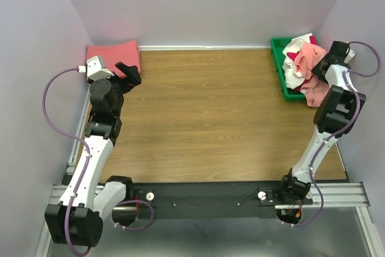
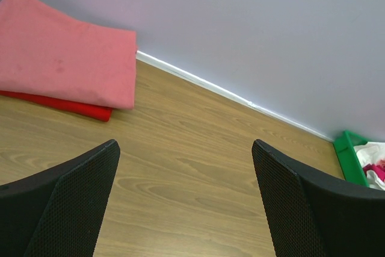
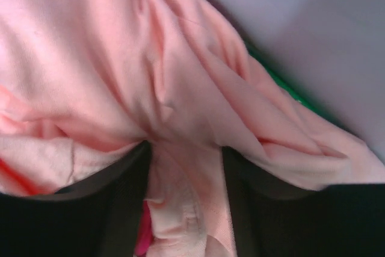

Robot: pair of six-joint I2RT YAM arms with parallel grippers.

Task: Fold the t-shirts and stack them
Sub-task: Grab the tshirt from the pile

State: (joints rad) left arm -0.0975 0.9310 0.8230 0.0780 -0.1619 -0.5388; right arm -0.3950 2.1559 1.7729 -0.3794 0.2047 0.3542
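Note:
A folded salmon-pink t-shirt lies on a folded red one in the far left corner; both show in the left wrist view, salmon over red. My left gripper hovers open and empty just right of this stack. A heap of salmon, white and magenta t-shirts fills the green bin at far right. My right gripper is down in the heap, closing on a fold of a salmon-pink t-shirt that bunches between its fingers.
Purple walls close in the wooden table on the left, back and right. The bin stands against the right wall. A white strip runs along the foot of the back wall.

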